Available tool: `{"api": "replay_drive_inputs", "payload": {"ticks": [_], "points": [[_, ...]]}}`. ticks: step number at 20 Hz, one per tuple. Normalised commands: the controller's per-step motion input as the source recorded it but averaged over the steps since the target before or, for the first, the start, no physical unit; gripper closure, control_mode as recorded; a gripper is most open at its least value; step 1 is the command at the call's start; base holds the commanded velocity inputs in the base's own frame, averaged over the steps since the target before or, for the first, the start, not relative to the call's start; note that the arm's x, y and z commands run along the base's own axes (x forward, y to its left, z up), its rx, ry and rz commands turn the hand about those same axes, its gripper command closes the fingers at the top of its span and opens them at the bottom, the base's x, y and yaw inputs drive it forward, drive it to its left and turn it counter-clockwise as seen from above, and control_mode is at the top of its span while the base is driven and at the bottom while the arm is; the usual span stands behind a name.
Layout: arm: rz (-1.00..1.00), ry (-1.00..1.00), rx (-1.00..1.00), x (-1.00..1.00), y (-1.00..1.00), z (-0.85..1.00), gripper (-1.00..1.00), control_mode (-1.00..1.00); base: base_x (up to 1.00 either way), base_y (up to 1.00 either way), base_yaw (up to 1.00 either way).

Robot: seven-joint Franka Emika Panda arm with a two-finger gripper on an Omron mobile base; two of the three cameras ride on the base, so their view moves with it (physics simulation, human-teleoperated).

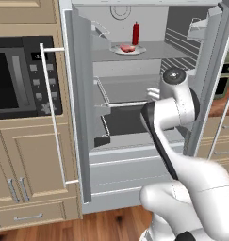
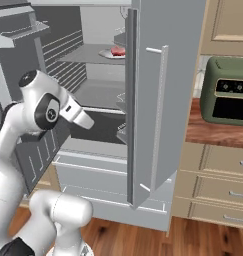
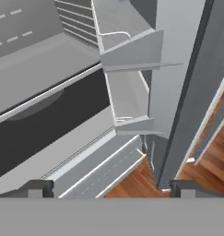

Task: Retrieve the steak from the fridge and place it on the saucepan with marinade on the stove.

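The fridge [image 1: 134,157] stands with both doors swung open. On its upper shelf the red-pink steak [image 1: 126,48] [image 2: 118,51] lies on a round white plate [image 1: 138,50], in front of a red sauce bottle [image 1: 135,34]. My gripper [image 3: 111,190] is open and holds nothing. It hangs in front of the middle shelves, well below the steak, and faces the inner bins of the right door [image 3: 132,50] and the lower drawers. In the right base view my gripper's white hand [image 2: 81,117] points toward that door. The saucepan and the stove are out of view.
The left door [image 1: 78,113] and the right door [image 2: 160,100] flank the arm on both sides. A black built-in microwave [image 1: 21,77] sits left of the fridge. A green toaster oven [image 2: 228,95] stands on a wooden counter [image 2: 213,134] to the right. Wood floor lies below.
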Motion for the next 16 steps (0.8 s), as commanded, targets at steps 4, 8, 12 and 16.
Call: {"api": "replay_drive_inputs", "payload": {"ticks": [4,8,12,16], "points": [[0.00,0.00,0.00,0.75,0.00,-0.36,-1.00,-1.00,0.00,0.00,0.00],[-0.02,0.00,0.00,0.54,0.00,-0.05,-1.00,-1.00,0.00,0.00,0.00],[0.00,0.00,0.03,0.24,0.00,0.01,-1.00,-1.00,0.00,0.00,0.00],[0.08,0.02,0.03,0.18,0.00,0.16,-1.00,-1.00,0.00,0.00,0.00]]}}
